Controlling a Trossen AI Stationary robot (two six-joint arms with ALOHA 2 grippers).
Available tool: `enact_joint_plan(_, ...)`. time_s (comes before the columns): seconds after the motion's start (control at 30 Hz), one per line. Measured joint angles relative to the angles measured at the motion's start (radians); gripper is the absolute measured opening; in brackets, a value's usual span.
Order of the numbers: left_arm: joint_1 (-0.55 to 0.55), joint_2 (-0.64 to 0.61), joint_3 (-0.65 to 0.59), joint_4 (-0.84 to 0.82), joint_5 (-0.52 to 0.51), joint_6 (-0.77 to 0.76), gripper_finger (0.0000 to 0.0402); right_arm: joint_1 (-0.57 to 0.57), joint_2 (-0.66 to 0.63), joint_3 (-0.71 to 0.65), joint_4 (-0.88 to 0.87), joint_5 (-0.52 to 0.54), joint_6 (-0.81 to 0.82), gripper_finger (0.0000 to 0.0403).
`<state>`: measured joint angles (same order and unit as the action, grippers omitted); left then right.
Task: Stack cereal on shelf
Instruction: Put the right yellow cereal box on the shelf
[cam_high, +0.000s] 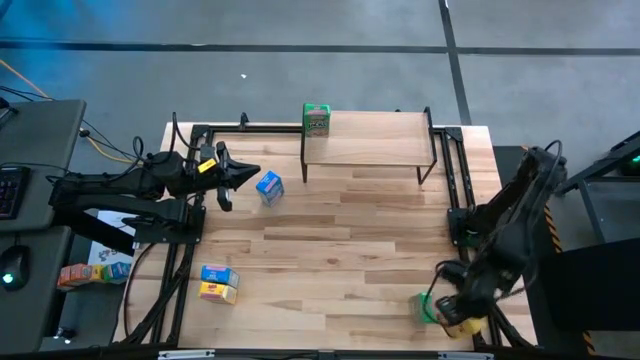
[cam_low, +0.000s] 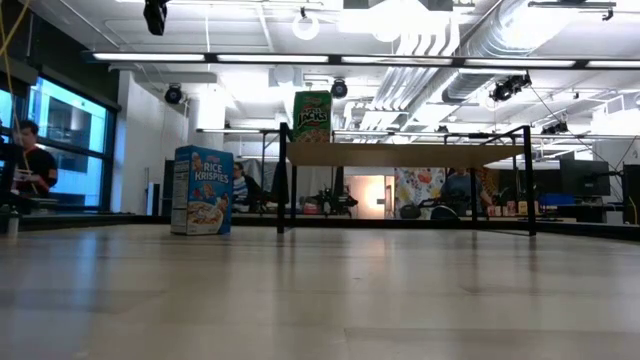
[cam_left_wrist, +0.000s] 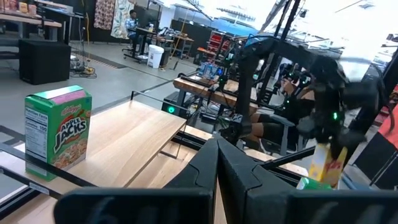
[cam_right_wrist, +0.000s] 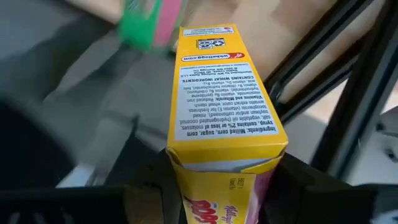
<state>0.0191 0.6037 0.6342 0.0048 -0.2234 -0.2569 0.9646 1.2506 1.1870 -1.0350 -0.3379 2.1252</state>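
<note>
A green cereal box (cam_high: 317, 119) (cam_low: 312, 116) (cam_left_wrist: 57, 132) stands upright on the left end of the shelf (cam_high: 375, 140) (cam_low: 405, 154). A blue box (cam_high: 269, 187) (cam_low: 203, 190) stands on its bottom on the tabletop, in front of the shelf's left end. My left gripper (cam_high: 255, 172) (cam_left_wrist: 217, 149) is shut and empty, just left of the blue box. At the table's near right corner, my right gripper (cam_high: 458, 318) (cam_right_wrist: 227, 180) is shut on a yellow box (cam_high: 462, 322) (cam_right_wrist: 221, 93) (cam_left_wrist: 326, 165). Another green box (cam_high: 428, 307) (cam_right_wrist: 146, 22) sits beside it. My right gripper pinches the yellow box between its two fingers at the flap end (cam_right_wrist: 217, 171) nearest the wrist. One finger (cam_right_wrist: 152, 186) is on each broad face. The fingers come from above, and the box hangs below them. I cannot tell if its lower end (cam_right_wrist: 208, 31) clears the table.
A blue and a yellow box (cam_high: 218, 283) lie together near the table's near left corner. More boxes (cam_high: 85, 272) sit off the table to the left. Black frame rails (cam_high: 455, 190) run along the table's left and right sides. People are in the room behind.
</note>
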Motion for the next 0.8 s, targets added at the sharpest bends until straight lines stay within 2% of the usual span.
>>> enact_joint_plan(0.1,0.000,0.000,0.000,0.000,0.000,0.016,0.0001,-0.008,-0.092,0.037,0.000,0.015,-0.014,0.0151)
enact_joint_plan(0.17,0.000,0.000,0.000,0.000,0.000,0.031,0.0001,-0.013,-0.147,0.064,-0.003,0.079,-0.011,0.0151)
enact_joint_plan(0.23,0.000,0.000,0.000,0.000,0.000,0.032,0.0001,-0.024,-0.193,0.089,-0.015,0.199,-0.006,0.0151)
enact_joint_plan(0.37,0.000,0.000,0.000,0.000,0.000,0.032,0.0001,-0.081,-0.256,0.108,-0.049,0.505,-0.052,0.0151)
enact_joint_plan(0.47,0.000,0.000,0.000,0.000,0.000,0.032,0.0001,-0.177,-0.267,0.108,-0.042,0.707,-0.186,0.0151)
enact_joint_plan(0.5,0.000,0.000,0.000,0.000,0.000,0.030,0.0001,-0.219,-0.264,0.108,-0.022,0.740,-0.252,0.0151)
enact_joint_plan(0.63,0.000,0.000,0.000,0.000,0.000,0.026,0.0001,-0.443,-0.236,0.108,0.101,0.717,-0.545,0.0151)
enact_joint_plan(0.8,0.000,0.000,0.000,0.001,0.000,0.026,0.0001,-0.738,-0.185,0.108,0.226,0.531,-0.837,0.0151)
